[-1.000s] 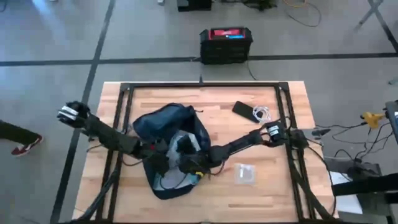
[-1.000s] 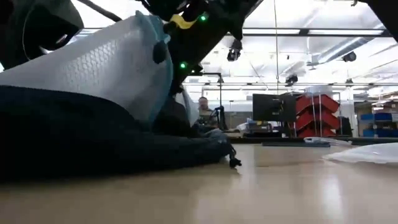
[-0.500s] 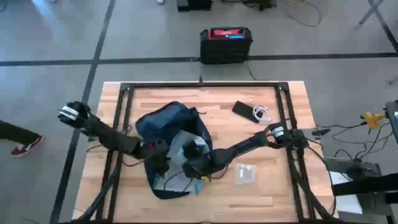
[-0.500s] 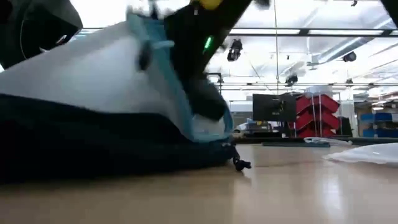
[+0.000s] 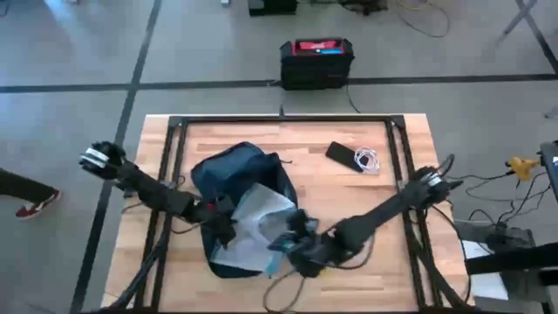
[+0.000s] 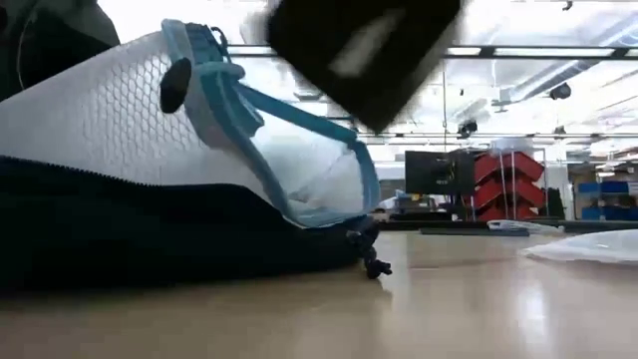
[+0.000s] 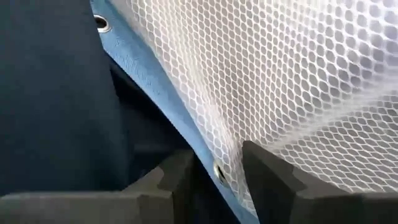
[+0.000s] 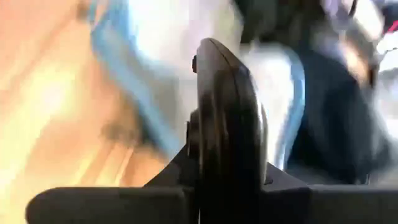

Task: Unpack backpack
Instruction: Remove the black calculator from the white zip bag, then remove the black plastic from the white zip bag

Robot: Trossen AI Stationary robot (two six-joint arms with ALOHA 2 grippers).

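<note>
**Unpacking status: 1 item leaving the bag**

The backpack [image 5: 237, 205] lay left of table centre, mouth open. Your left gripper [image 7: 214, 177] pinched its mesh lining [image 7: 280, 81]. Your right gripper [image 5: 301, 251], just outside the opening, was clamped on a flat dark object [image 8: 227, 124]. You could not confirm remaining contents.

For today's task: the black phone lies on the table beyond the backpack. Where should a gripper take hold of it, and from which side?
Take the phone across its two long edges near mid-length, coming straight down from above. It lies flat and slanted on the table, so only the edges offer purchase. The white cable bunches at its right-hand end, so probably keep clear of there.
</note>
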